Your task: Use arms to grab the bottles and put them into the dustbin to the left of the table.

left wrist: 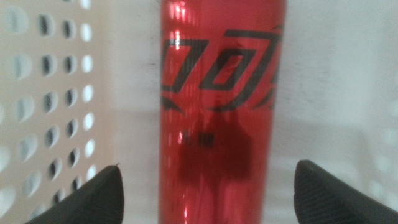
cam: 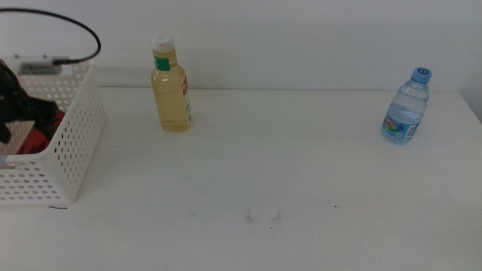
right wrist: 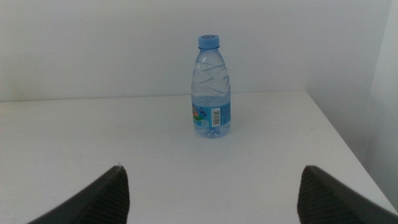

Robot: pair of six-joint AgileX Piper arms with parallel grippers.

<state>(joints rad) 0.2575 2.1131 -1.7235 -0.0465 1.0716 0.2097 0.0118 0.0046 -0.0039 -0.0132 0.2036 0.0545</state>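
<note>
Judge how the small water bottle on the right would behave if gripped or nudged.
The water bottle looks about half full, so probably not very heavy. Its thin clear ribbed wall may flex under the right gripper. Standing tall and narrow, it could tip and roll.

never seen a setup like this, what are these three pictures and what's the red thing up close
These are three cameras on one two-armed robot at a white table. The wide picture looks down over the table. On it stand a yellow-liquid bottle and a small water bottle, with a white perforated dustbin at the left. The other two pictures come from cameras on the robot's wrists. The left gripper is inside the dustbin, its dark jaws open on either side of a red can and not touching it. The right gripper, also open, waits facing the water bottle from a distance.
</note>
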